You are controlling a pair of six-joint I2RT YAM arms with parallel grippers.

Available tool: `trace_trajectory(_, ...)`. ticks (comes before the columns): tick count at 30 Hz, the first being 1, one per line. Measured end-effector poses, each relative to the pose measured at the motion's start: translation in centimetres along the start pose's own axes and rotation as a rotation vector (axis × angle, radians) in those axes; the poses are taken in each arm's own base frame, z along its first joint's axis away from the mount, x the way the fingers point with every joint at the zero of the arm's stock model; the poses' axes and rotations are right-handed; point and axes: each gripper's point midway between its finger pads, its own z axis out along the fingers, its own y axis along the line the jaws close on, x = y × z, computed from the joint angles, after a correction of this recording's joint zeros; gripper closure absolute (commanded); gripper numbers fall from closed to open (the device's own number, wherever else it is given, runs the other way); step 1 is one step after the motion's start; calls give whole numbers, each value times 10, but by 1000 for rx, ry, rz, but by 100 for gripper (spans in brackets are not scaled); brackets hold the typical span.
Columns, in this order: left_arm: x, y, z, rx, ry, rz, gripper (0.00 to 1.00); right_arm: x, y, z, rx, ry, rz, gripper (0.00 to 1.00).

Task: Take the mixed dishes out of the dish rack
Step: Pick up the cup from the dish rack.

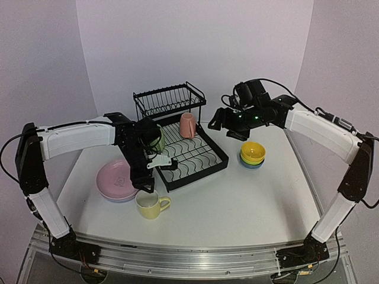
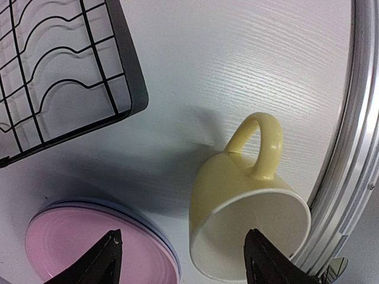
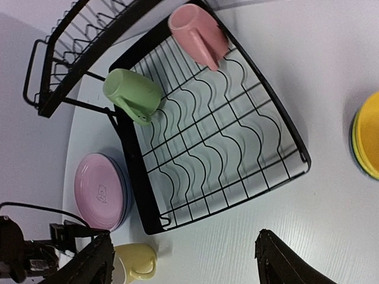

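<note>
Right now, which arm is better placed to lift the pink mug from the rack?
The right arm: its open jaws hang near the pink mug at the dish rack's far edge; the left arm's jaws sit low over the yellow mug on the table.

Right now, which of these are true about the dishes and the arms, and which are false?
1. The yellow mug stands on the table, outside the dish rack. True.
2. Two mugs are in the rack. True: the green mug and the pink mug.
3. The bowls sit in the rack's tray. False: the bowls are stacked on the table to the right of the rack, with a yellow one on top.
4. The right gripper holds the pink mug. False: the right gripper is open and empty.
5. Plates stand in the upper shelf. False: the upper shelf holds none, and the pink plate tops a stack on the table.
</note>
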Motion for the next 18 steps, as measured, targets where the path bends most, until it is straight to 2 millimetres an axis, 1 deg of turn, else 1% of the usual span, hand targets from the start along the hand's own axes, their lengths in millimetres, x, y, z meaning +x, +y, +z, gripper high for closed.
trace_trajectory(1,-2,1,-6,-5,-30,8,27,-3,5,1,-16,-3,-45,22)
trace_trajectory(2,-3,6,-16,-17,-75,3,27,-4,9,3,-32,-8,-94,23)
trace_trajectory(4,-2,22,-39,-53,-174,-20,26,-4,18,11,-61,-18,-201,23)
trace_trajectory(6,5,50,-68,-121,-306,-83,24,-3,32,24,-98,-43,-333,24)
trace_trajectory(9,26,90,-107,-254,-458,-175,20,5,51,49,-141,-62,-476,25)
trace_trajectory(11,35,101,-121,-309,-532,-216,19,7,63,70,-164,-71,-539,26)
trace_trajectory(13,41,110,-130,-342,-601,-258,19,14,72,93,-178,-69,-592,28)
trace_trajectory(15,49,122,-133,-356,-661,-331,18,16,83,117,-199,-83,-628,29)
trace_trajectory(18,75,151,-130,-395,-704,-506,18,21,94,151,-218,-97,-662,31)
